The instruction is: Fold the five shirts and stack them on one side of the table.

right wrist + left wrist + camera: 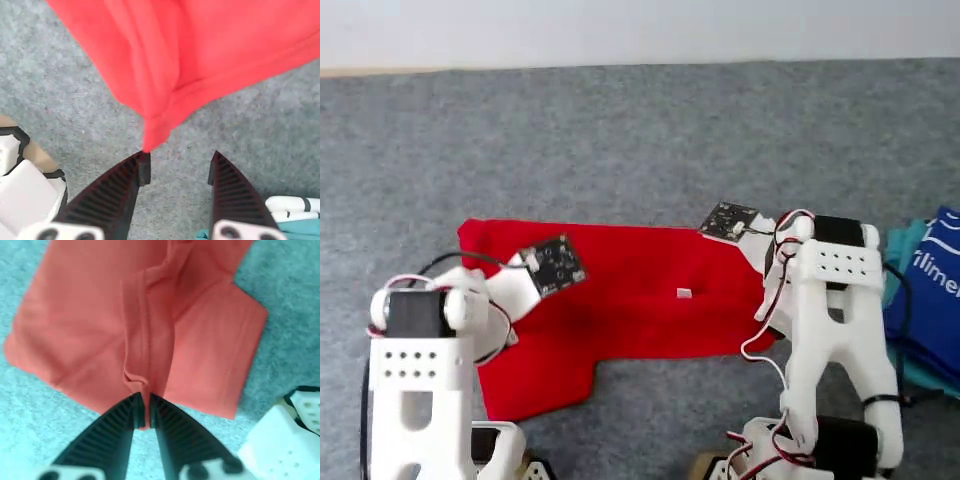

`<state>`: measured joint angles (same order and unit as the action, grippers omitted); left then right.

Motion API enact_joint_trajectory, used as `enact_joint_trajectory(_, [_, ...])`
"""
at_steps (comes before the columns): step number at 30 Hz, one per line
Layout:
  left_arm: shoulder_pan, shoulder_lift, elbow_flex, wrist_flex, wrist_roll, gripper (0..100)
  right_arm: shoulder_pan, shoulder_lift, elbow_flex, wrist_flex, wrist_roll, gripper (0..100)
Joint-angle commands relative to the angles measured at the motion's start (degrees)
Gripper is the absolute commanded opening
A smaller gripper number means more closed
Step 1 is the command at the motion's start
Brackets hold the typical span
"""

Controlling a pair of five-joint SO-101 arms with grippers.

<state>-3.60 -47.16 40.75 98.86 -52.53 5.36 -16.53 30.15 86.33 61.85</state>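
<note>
at opposite ends of the red shirt: one end pinched, one end free

across the grey table [620,130] the red shirt [650,300] lies flat, with its long axis running side to side in the high view. the left arm stands at one end and the right arm at the other. each arm is nearest to its own end.

the left gripper [141,410] is closed on the shirt. its jaws pinch a narrow ridge of fabric at the edge, and a crease runs away from the pinch along the cloth.

the right gripper [177,167] is partly open and holds nothing. a drooping corner of the hem comes down to one fingertip [143,170]. it cannot be told whether the two touch. the corner sits off to that finger's side, not centred in the gap.

judgement: the right gripper must be centred on the hem corner and closed before any two-handed fold.

the stack of folded shirts [930,300] lies at the table edge beyond the right arm, apart from the red shirt.
</note>
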Motion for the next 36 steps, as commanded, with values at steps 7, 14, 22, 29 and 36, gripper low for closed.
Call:
enact_joint_trajectory(7, [-4.0, -6.9, 8.7, 1.9, -5.4, 0, 1.1, -2.9, -0.7, 0.7, 0.4, 19.9])
enact_joint_trajectory(14, [-10.8, -11.0, 10.8, 1.9, -11.0, 0, 1.2, -2.9, -0.6, 1.2, 0.4, 19.9])
enact_joint_trajectory(22, [-10.4, -22.9, 10.9, 1.8, -11.9, 0, 0.7, -2.9, -0.6, 1.0, -2.0, 19.9])
enact_joint_trajectory(29, [-10.9, -29.6, 11.3, 1.8, -10.0, 14, 0.7, -2.8, -0.6, 0.7, -2.1, 19.9])
enact_joint_trajectory(36, [-10.8, -32.4, 11.2, 1.8, -7.8, 16, 1.1, -2.9, -0.6, 1.1, -2.1, 19.9])
